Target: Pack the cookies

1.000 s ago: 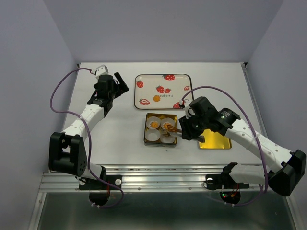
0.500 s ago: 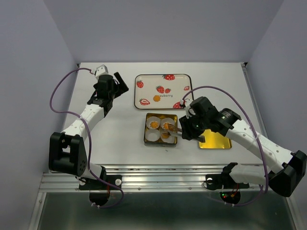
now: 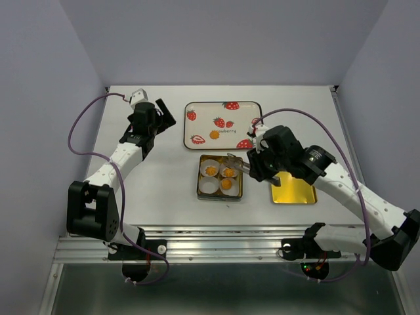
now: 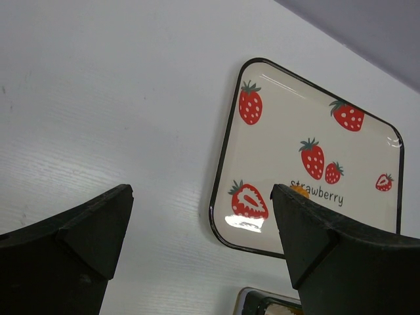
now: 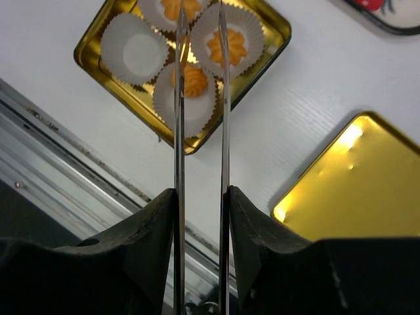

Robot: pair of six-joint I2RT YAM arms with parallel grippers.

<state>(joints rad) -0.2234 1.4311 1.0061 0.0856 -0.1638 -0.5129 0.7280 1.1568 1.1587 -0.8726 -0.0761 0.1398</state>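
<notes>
A gold square tin (image 3: 200, 190) holds white paper cups. Three cookies lie in them (image 3: 210, 170) (image 3: 229, 172) (image 3: 226, 184); the near-left cup (image 3: 209, 186) is empty. A fourth cookie (image 3: 214, 134) sits on the strawberry tray (image 3: 203, 108). My right gripper (image 3: 252, 167) is shut on metal tongs (image 5: 178, 118), whose blades stand apart with nothing between them. They hang above the cookies (image 5: 193, 80) (image 5: 226, 46) in the tin (image 5: 88, 56). My left gripper (image 4: 203, 216) is open over bare table left of the tray (image 4: 226, 164). Its right finger half hides the tray's cookie (image 4: 299, 190).
The tin's gold lid (image 3: 293, 190) lies flat to the right of the tin, under my right forearm, and shows as the lid (image 5: 357, 177) in the right wrist view. The table's metal front rail (image 3: 216, 239) runs just below the tin.
My right gripper has lifted the tongs out of the tin's right-hand cups and drawn back toward the tray. The tin's cookies now show uncovered. The left arm has not moved.
</notes>
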